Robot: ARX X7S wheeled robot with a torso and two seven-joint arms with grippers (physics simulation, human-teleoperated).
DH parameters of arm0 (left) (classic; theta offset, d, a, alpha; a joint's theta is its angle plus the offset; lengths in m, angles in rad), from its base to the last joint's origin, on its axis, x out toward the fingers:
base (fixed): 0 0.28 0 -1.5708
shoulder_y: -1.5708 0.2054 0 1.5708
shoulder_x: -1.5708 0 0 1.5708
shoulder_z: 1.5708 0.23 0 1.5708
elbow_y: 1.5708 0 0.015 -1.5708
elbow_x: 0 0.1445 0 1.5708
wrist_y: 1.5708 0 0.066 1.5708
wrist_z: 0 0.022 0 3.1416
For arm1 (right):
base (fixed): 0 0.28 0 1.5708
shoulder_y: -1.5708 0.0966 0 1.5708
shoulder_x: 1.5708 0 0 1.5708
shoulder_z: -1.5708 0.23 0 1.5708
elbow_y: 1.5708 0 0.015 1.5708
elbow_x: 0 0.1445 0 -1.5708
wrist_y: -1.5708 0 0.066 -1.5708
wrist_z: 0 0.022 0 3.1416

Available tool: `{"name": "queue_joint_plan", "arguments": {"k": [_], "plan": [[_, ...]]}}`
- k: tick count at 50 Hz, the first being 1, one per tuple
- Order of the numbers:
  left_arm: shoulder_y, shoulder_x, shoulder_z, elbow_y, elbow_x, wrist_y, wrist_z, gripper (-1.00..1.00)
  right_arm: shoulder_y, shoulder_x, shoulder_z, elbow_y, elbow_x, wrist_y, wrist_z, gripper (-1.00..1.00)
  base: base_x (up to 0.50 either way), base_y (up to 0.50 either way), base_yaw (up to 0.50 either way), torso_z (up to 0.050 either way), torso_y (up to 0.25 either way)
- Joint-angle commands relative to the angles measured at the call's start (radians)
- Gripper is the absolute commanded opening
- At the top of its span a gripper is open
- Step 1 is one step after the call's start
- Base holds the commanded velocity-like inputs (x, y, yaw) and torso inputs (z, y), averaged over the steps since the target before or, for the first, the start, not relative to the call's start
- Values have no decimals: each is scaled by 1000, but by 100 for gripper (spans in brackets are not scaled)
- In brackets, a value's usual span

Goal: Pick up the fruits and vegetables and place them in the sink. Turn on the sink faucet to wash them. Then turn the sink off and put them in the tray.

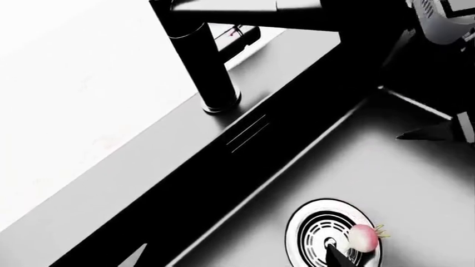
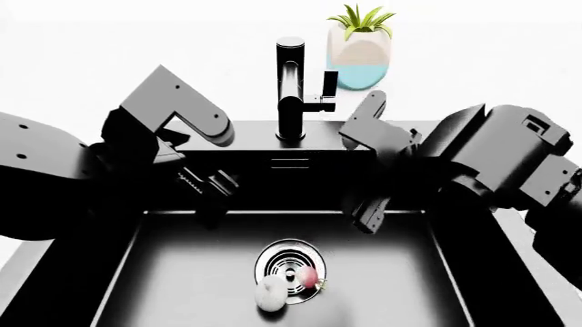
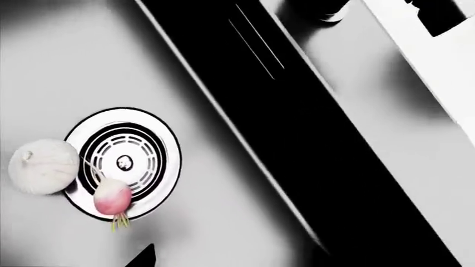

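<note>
Both fruits and vegetables lie on the floor of the black sink (image 2: 182, 272) at its silver drain (image 2: 283, 257): the pink-red radish (image 2: 309, 276) (image 3: 113, 197) (image 1: 364, 237) on the drain's rim, the whitish garlic bulb (image 2: 270, 294) (image 3: 43, 166) touching it. Behind the basin the black sink faucet (image 2: 291, 88) (image 1: 204, 61) stands with its lever (image 2: 329, 82) to the side. My left gripper (image 2: 211, 194) hangs open over the basin's back left, and one of its fingertips (image 1: 337, 257) shows just beside the radish. The right gripper (image 2: 369, 216) is open over the back right. The tray is out of view.
A white-and-blue plant pot (image 2: 359, 51) stands behind the faucet to its right. The sink's back wall has thin overflow slots (image 2: 289, 162). White counter (image 1: 67, 83) runs behind the steel rim.
</note>
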Motion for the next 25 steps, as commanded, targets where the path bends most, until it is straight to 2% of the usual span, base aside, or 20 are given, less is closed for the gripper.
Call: {"name": "queue_joint_plan", "arguments": {"k": [1,7,19,25], "plan": [[6,6,7,4,11,8,6,100,88,59,107,-205,24,179,276,100,0,0,0,0,0],[12,5,10,6,18,13,13,100,125,-14,107,-78,-35,117,277,100,0,0,0,0,0],[10,6,11,5,25,20,23,100,187,-206,-14,349,-189,-91,103,100,0,0,0,0,0],[9,6,13,7,25,22,23,100,195,-229,-30,398,-201,-100,80,100,0,0,0,0,0]]}}
